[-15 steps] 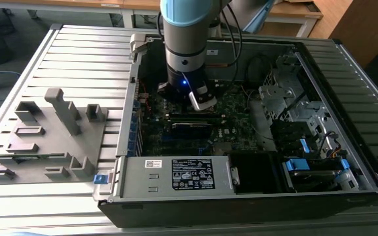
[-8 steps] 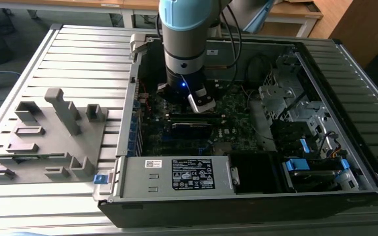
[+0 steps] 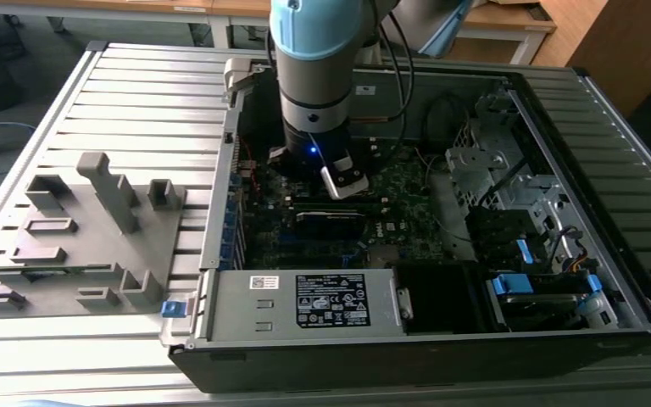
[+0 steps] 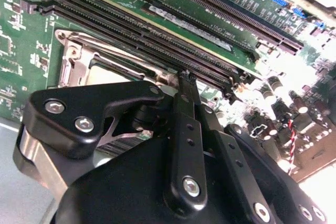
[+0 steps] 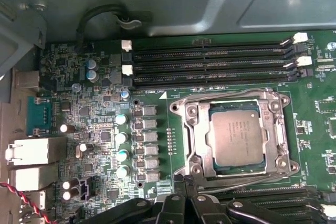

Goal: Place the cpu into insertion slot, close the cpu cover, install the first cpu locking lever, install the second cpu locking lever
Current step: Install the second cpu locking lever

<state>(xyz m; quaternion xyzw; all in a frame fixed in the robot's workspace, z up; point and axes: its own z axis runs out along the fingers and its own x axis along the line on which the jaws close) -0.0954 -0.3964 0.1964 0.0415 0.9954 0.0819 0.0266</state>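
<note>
I work over a ribbed grey metal table (image 3: 133, 102) with wooden desks (image 3: 507, 21) behind it. On it lie an open computer case (image 3: 597, 280) and, toward the exterior view's left, a grey plastic fixture (image 3: 77, 246). A white printed label (image 3: 331, 301) sits on the case's power supply; I cannot make out its writing. My claw (image 4: 185, 75) hangs low over the green motherboard (image 5: 94, 129), its fingers (image 4: 184, 129) pressed together on nothing. The cpu (image 5: 235, 135) lies seated in the insertion slot (image 5: 197, 140), framed by the lowered cpu cover (image 5: 273, 135), just beside my fingertips.
</note>
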